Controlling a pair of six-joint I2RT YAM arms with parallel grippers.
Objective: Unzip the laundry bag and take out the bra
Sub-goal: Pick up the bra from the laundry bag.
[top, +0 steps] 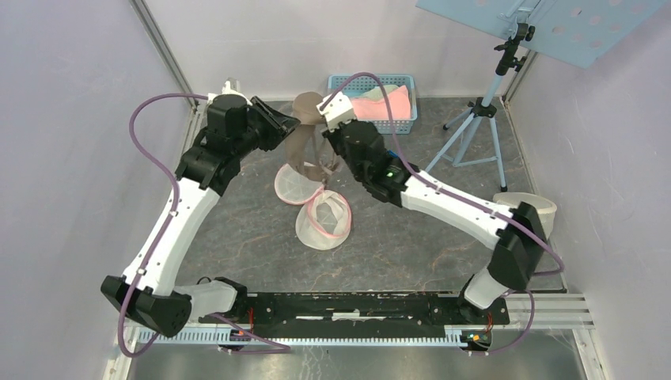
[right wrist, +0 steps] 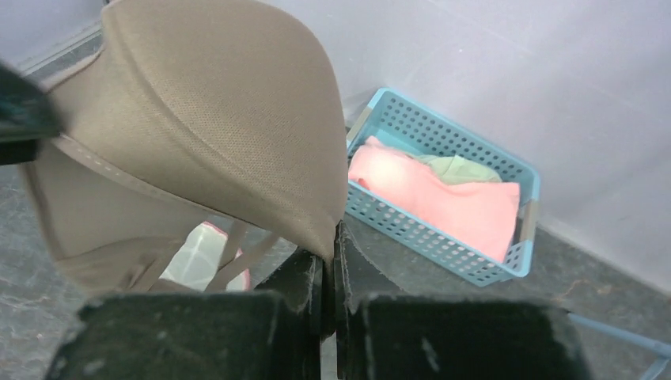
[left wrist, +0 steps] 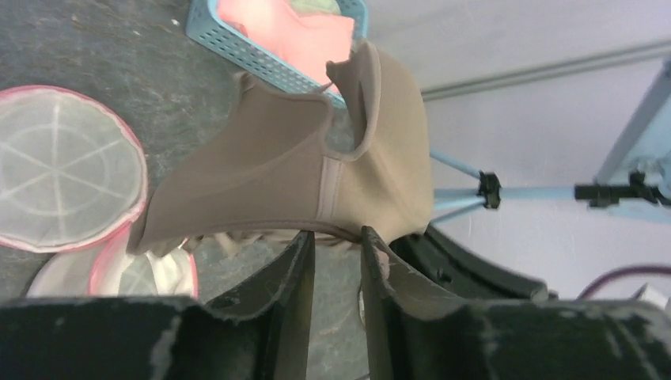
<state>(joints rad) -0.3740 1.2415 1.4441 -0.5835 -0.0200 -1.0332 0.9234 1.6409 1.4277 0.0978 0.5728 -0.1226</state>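
Note:
The tan bra (top: 307, 141) hangs in the air between both grippers, above the open laundry bag (top: 324, 218), a round white mesh bag with a pink rim that lies on the table in two halves. My right gripper (right wrist: 331, 237) is shut on the edge of a bra (right wrist: 206, 127) cup. My left gripper (left wrist: 336, 233) has its jaws apart with a clear gap; the lower band of the bra (left wrist: 277, 174) lies across its fingertips. In the top view the left gripper (top: 294, 120) is at the bra's left and the right gripper (top: 323, 127) at its right.
A blue basket (top: 336, 81) with pink and green cloth stands at the back wall, just behind the bra. A tripod (top: 483, 119) stands at the back right. A white basket (top: 546, 210) sits by the right arm. Metal frame posts line the cell's walls.

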